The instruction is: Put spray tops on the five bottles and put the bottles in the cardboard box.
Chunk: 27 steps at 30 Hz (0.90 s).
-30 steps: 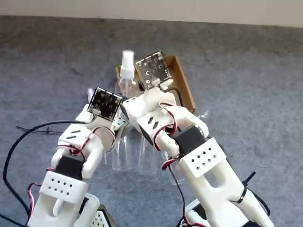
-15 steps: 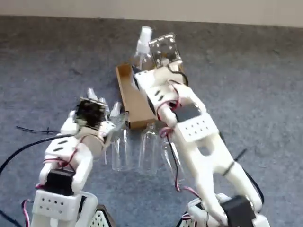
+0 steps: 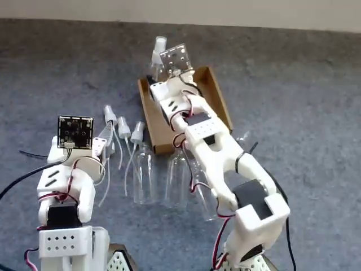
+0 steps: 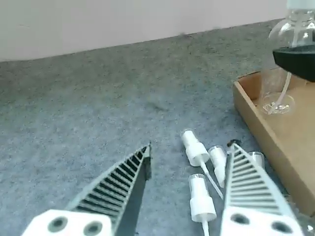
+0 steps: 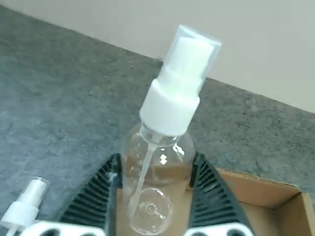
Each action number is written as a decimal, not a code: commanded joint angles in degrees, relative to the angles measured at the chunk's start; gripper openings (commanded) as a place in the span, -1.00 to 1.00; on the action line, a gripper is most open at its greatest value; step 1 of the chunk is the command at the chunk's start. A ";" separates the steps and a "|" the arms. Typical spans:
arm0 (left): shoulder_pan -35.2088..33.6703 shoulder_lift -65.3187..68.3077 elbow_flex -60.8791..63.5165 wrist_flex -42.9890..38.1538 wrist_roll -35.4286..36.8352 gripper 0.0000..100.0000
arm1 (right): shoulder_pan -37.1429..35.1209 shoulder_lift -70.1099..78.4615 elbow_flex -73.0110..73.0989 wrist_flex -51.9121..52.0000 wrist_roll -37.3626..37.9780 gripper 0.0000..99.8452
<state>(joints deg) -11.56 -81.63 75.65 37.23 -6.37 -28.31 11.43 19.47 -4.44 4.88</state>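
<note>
1. Lower left of the high view: the left gripper (image 4: 190, 147) hangs open, holding nothing, above the tabletop (image 3: 293, 73).
2. Left of centre: four loose spray tops (image 3: 124, 127) lie beside uncapped bottles (image 3: 145, 175).
3. Upper centre: the right gripper (image 5: 156, 160) clamps a capped bottle (image 5: 162, 142) at the far end of the cardboard box (image 3: 219, 99).

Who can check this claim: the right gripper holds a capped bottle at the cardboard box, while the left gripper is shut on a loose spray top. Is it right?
Not quite. The left wrist view shows the left gripper open and holding nothing; the loose spray tops lie on the carpet. The rest stands: the right gripper holds a capped bottle at the cardboard box.
</note>
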 commanded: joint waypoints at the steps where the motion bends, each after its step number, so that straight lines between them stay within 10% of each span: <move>1: -0.75 -0.84 -0.22 -1.49 0.35 -0.56 | 0.04 0.13 -3.91 -3.91 0.35 -0.99; 27: -0.66 -0.92 -0.13 -1.41 0.35 -0.56 | -0.66 4.53 -3.82 -5.67 0.79 -0.69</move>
<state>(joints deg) -11.47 -81.63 75.65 37.23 -6.37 -28.31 17.05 19.47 -9.63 4.88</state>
